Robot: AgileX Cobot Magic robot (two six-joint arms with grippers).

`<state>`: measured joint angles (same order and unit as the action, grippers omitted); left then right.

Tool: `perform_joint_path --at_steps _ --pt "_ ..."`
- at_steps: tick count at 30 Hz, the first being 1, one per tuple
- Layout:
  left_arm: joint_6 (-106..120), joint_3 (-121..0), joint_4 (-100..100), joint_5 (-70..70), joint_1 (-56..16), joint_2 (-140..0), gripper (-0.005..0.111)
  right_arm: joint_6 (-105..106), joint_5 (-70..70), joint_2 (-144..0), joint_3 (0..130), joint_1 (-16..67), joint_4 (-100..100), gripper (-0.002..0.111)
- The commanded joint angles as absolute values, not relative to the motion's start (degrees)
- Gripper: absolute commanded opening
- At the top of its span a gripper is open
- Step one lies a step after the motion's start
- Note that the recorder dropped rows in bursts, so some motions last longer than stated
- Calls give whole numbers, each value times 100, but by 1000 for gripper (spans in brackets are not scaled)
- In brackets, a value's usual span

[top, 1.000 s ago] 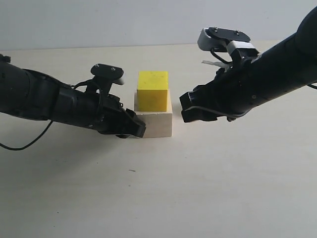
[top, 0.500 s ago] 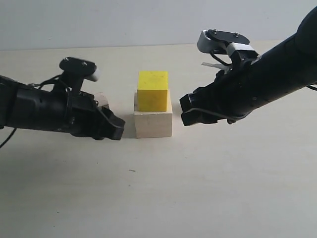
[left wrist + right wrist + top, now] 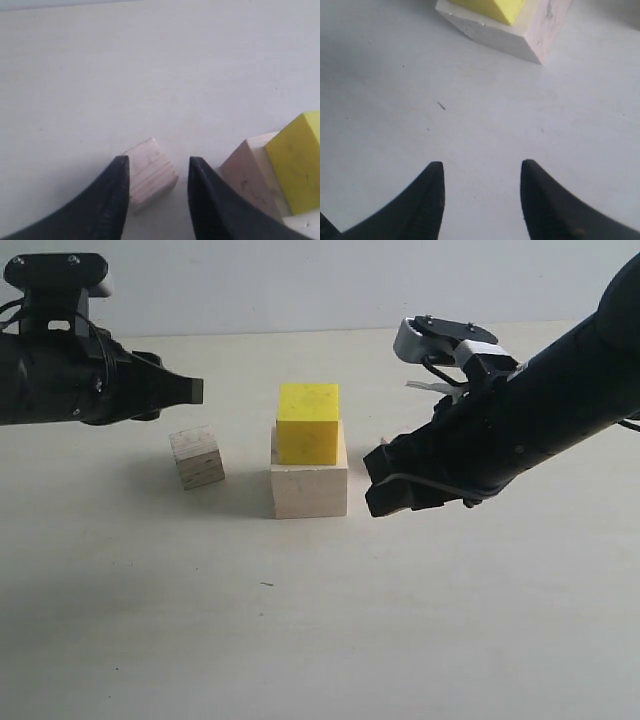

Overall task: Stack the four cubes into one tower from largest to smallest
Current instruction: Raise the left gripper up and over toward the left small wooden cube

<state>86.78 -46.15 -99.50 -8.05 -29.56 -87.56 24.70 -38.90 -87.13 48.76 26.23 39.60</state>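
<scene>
Two of the four cubes are stacked: the yellow cube (image 3: 307,425) sits on the pale wood cube (image 3: 309,490) at the middle of the counter (image 3: 300,620). The plywood cube (image 3: 196,457) lies loose at 9 o'clock of them, not yet placed; the smallest cube is not clearly visible. The left fingers (image 3: 110,200), partly apart and empty, hover above the plywood cube. The right fingers (image 3: 545,200), partly apart and empty, wait at 3 o'clock of the stack.
</scene>
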Motion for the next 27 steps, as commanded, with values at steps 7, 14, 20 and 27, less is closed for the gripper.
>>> perform_joint_path --at_steps 7,14,20,27 --pt "9815 -4930 -9995 -927 -2845 -8740 39 2422 -4096 -8659 4900 2601 3939 46" --pt "10566 -5121 -9995 -711 -2845 -8636 39 2395 -4123 -8659 4900 2601 3939 46" --pt "11553 -5500 -9995 -124 -2830 -8636 39 2384 -4208 -8659 4900 2601 3953 46" --pt "9359 -5525 -9995 44 -2290 -8318 39 2384 -4208 -8659 4900 2601 4009 46"
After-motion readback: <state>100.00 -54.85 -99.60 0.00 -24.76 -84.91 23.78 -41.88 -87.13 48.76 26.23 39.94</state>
